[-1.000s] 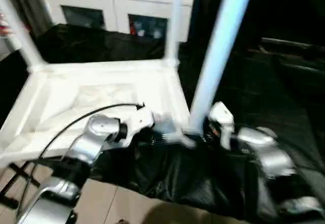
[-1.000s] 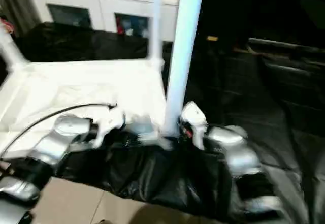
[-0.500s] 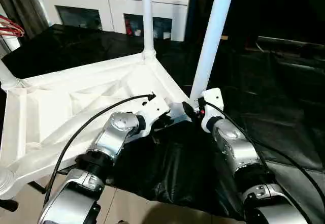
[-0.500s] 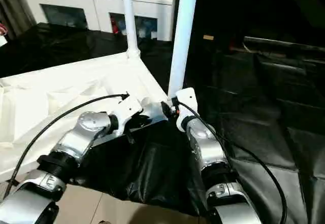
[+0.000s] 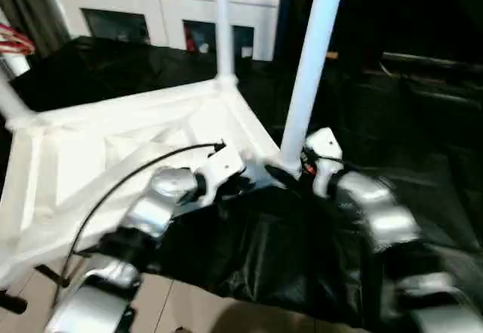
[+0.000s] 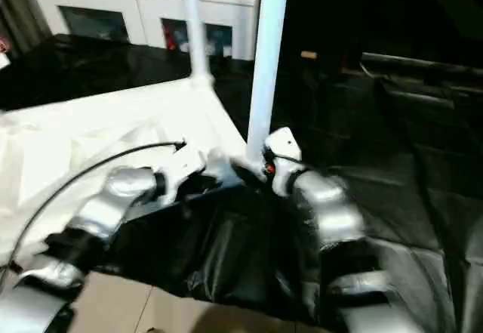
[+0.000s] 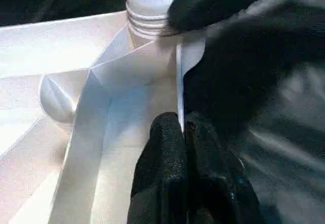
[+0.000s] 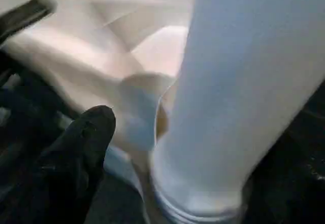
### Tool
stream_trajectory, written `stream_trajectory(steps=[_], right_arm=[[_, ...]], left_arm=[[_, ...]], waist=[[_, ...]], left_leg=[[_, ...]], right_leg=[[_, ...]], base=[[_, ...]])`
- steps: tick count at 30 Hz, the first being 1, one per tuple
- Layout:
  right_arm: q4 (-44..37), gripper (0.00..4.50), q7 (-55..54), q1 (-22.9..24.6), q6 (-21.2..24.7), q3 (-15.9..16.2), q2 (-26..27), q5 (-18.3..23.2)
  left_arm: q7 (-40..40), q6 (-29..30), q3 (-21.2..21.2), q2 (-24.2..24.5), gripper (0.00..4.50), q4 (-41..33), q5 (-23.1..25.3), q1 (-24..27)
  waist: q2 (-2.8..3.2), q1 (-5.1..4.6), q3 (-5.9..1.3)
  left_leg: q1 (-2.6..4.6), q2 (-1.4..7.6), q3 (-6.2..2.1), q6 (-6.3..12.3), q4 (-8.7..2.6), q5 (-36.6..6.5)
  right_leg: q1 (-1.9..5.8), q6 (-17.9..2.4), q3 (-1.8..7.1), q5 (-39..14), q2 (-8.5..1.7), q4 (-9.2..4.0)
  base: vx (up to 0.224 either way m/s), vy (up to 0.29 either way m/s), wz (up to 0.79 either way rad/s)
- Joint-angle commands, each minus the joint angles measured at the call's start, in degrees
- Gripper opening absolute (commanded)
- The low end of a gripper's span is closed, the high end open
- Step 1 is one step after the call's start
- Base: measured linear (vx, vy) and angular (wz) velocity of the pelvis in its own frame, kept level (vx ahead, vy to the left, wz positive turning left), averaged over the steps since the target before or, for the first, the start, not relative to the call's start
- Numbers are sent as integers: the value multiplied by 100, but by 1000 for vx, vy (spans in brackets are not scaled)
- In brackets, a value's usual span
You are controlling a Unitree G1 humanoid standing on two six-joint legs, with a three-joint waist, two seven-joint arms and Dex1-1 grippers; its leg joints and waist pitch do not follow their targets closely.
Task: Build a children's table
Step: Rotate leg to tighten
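Looking down over your forearms, nearest first:

Left gripper (image 7: 184, 148): you have its two black fingers pinched together on the thin near-right edge of the tabletop, close to the corner.

Right gripper (image 5: 290, 174): you see it at the foot of the near-right leg, on that leg's right side. One black finger (image 8: 86, 137) stands just beside the socket; the jaws are spread well open, but you cannot tell whether they touch the leg.

Tabletop (image 5: 98, 148): it lies upside down, ribbed underside up, on a black sheet (image 5: 249, 257), tilted across the scene from near left to far right.

Near-right leg (image 5: 309, 61): white tube, standing in its corner socket, leaning slightly right.

Far leg (image 5: 223, 23): upright at the far corner.

Left leg (image 5: 11, 95): rising from the left corner.

Cabinet (image 5: 151, 8): white, glass doors, well behind the table.
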Motion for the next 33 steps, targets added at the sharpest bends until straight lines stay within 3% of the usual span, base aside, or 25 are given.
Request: stream_trajectory(steps=[1, 6, 12, 24, 28, 30, 31, 33], right_arm=[[-200, 422, 671, 108, -75, 186, -159, 148], [-390, 422, 1489, 187, 51, 349, -477, 226], [-473, 374, 1969, 225, 32, 564, -719, 191], [-580, 289, 2154, 301, 11, 624, -731, 227], [-433, 274, 1185, 386, -76, 473, -287, 98], [-61, 273, 272, 303, -217, 416, 13, -206], [61, 272, -90, 269, -177, 362, 152, -261], [194, 272, -716, 225, -73, 232, 440, -278]], left_arm=[[-533, -374, -34, -19, 0, -409, -464, 9], [-1141, -334, -88, 231, 0, -594, -625, 116], [-1581, -306, -103, 477, 0, -655, -716, 152], [-1699, -263, -58, 551, 0, -710, -789, 172], [-851, -326, 61, 234, 0, -508, -581, 87], [-372, -254, 99, 31, 0, -414, -466, 37], [-212, -203, 92, -42, 0, -398, -413, 21], [144, -28, 82, -191, 0, -359, -296, -26]], waist=[[-44, 18, -411], [-45, 112, -412], [-85, 115, -406], [-71, 123, -412], [-69, 104, -417], [-45, 66, -411], [-69, 22, -407], [-64, -18, -406]], left_leg=[[74, 286, -138, 464, -324, -923], [88, 312, -138, 449, -330, -922], [81, 302, -138, 415, -330, -932], [73, 301, -141, 406, -326, -851], [74, 294, -155, 349, -333, -846], [80, 286, -160, 277, -337, -891], [52, 274, -166, 225, -346, -894], [76, 263, -164, 201, -338, -956]], right_leg=[[315, -979, 364, -1347, -543, -478], [302, -993, 358, -1363, -541, -459], [294, -938, 359, -1521, -545, -473], [298, -956, 358, -1436, -542, -455], [301, -935, 357, -1441, -548, -457], [290, -932, 353, -1546, -552, -481], [309, -908, 345, -1583, -548, -481], [303, -890, 352, -1678, -553, -498]], base=[[0, 0, 0], [0, 0, 0], [0, 0, 0], [0, 0, 0], [0, 0, 0], [0, 0, 0], [0, 0, 0], [0, 0, 0]])
